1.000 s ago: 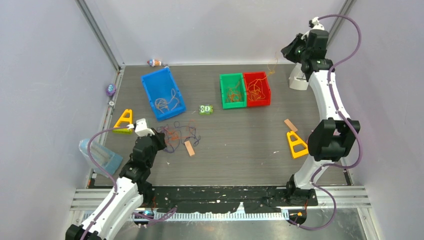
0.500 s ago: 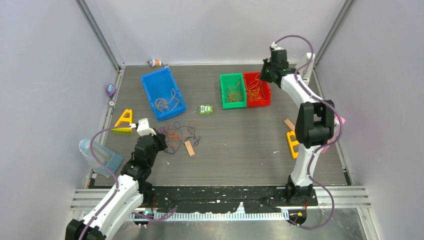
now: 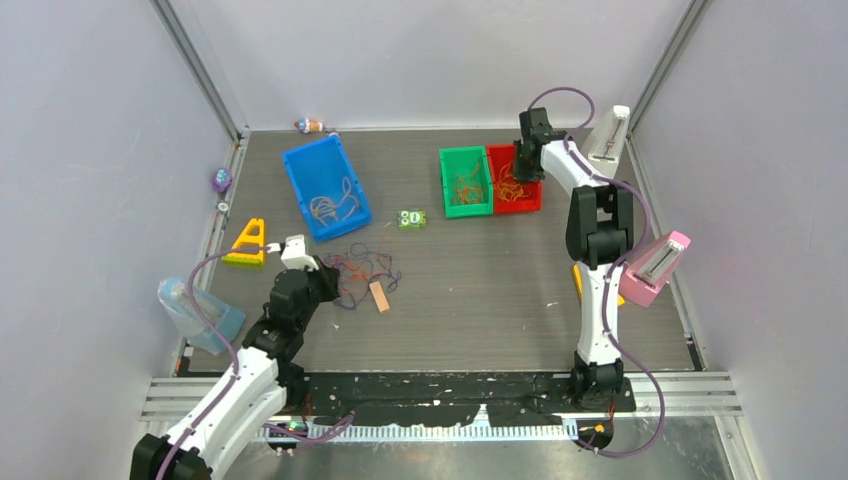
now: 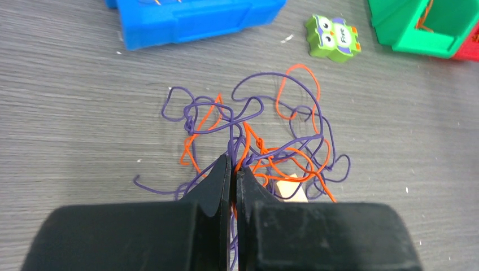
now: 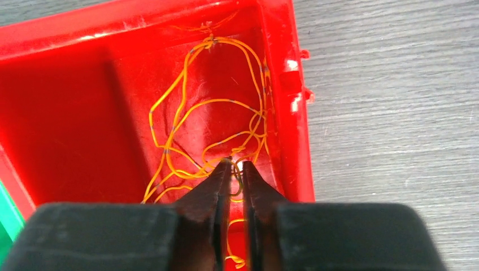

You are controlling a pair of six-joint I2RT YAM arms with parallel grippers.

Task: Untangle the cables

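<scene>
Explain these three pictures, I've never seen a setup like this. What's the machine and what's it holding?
These are two robot arms bolted to a table, each ending in two fingers. The wide picture looks down from above; the other two come from cameras on each wrist. The left arm's fingers are shut on a tangle of purple and orange cables. The right arm's fingers, almost closed, reach into the red bin among thin yellow cables; whether they grip one is unclear. Also there: a green bin, a blue bin and a small owl block.
</scene>
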